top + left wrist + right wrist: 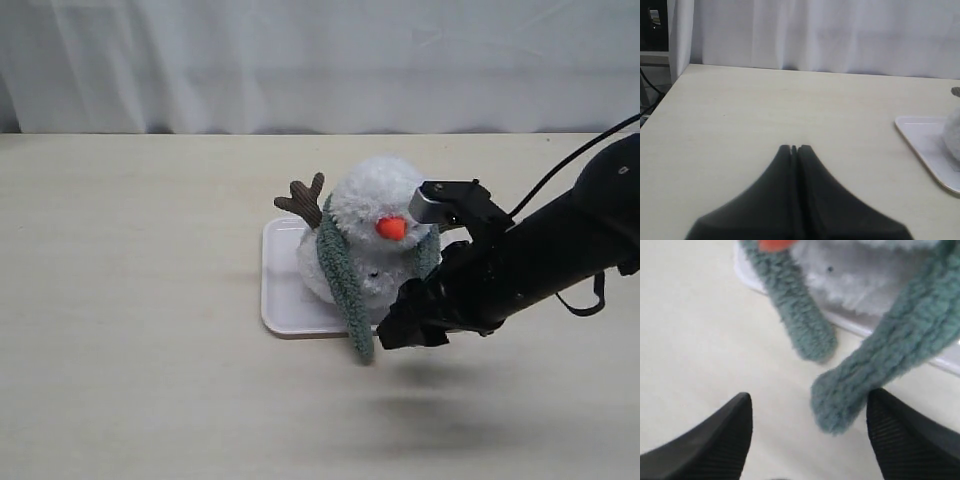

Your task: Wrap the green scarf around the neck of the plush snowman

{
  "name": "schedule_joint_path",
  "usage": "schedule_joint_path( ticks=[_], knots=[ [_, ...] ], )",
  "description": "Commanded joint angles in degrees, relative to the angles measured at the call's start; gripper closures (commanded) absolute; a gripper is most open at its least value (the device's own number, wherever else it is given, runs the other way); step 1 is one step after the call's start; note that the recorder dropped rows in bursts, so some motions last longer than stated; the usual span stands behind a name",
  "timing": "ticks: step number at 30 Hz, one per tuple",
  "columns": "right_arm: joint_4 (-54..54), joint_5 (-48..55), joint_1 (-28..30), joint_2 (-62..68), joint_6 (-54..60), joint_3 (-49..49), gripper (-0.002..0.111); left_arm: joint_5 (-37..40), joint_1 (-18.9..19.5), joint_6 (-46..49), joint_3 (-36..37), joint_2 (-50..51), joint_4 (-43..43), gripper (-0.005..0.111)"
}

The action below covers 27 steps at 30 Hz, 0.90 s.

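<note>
The plush snowman sits on a white tray, orange nose toward the front. The green scarf runs round its neck, which the scarf covers. One scarf end hangs down the front past the tray edge, and the other comes down on the right side. My right gripper is low in front of the snowman and open. In the right wrist view the gripper has one scarf end lying just inside one finger, ungripped. The other end lies apart. My left gripper is shut and empty, away from the tray.
A pale wooden table carries the tray, with a white curtain behind it. The right arm reaches in from the right above the tabletop. The table's left edge and dark cables show in the left wrist view.
</note>
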<state>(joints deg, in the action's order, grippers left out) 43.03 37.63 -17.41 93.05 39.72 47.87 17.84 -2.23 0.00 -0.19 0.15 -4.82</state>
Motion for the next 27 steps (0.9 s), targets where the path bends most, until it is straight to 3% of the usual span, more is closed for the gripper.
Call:
schedule_joint_path(
  ticks=[1,4,6,13,19,27],
  knots=[
    [-0.2,13.7,-0.1,-5.3,-1.9,-0.1,0.046,-0.5,-0.4,0.0,0.2,-0.2,-0.2,0.107],
    [0.2,23.4,-0.1,-9.5,-3.0,-0.1,0.046,-0.5,-0.4,0.0,0.2,-0.2,-0.2,0.107],
    [0.2,24.6,-0.1,-12.8,-3.0,-0.1,0.048,-0.5,-0.4,0.0,0.2,-0.2,-0.2,0.107],
    [-8.6,13.9,-0.1,-30.3,-7.1,-0.1,0.083,-0.5,-0.4,0.0,0.2,-0.2,-0.2,0.107],
    [-16.0,8.6,-0.1,-40.8,-10.8,-0.1,0.102,-0.5,-0.4,0.0,0.2,-0.2,-0.1,0.107],
    [-16.9,3.6,-0.1,-54.9,-10.8,-0.1,0.104,-0.5,-0.4,0.0,0.2,-0.2,-0.1,0.107]
  ],
)
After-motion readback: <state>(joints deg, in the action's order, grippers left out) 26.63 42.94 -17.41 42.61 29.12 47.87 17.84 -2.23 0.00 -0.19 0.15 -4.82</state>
